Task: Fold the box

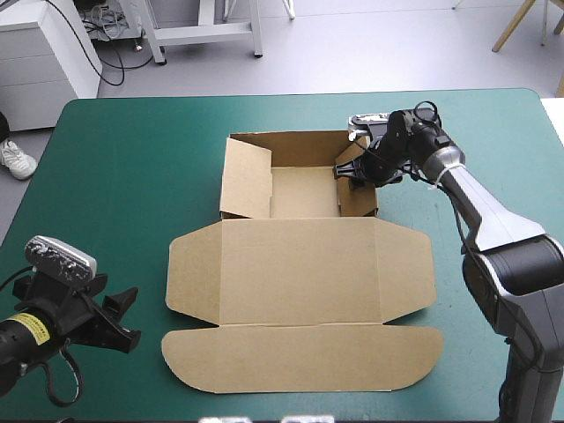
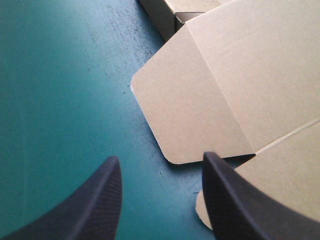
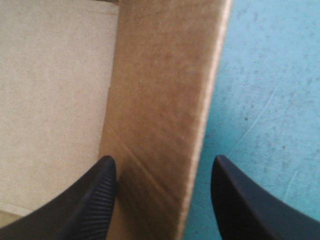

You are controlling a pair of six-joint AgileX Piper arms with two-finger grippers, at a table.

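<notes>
The brown box (image 1: 300, 264) lies mid-table as an open tray at the far side, with its lid and flaps spread flat toward the near edge. My right gripper (image 1: 355, 169) is open at the tray's right wall (image 3: 160, 125), one finger inside the tray, the other outside over the teal-green cover. That wall stands between the fingers (image 3: 92, 200), untouched as far as I can see. My left gripper (image 1: 119, 319) is open near the table's front left corner, over bare cover. The lid's rounded left flap (image 2: 200, 100) lies just ahead of it, beside one finger (image 2: 235, 200).
The tray's left wall (image 1: 247, 181) leans inward with its flap folded in. Teal-green cover (image 1: 115, 176) stretches bare to the left of the box and along the far edge. The long rounded front flap (image 1: 300, 357) lies near the table's front edge.
</notes>
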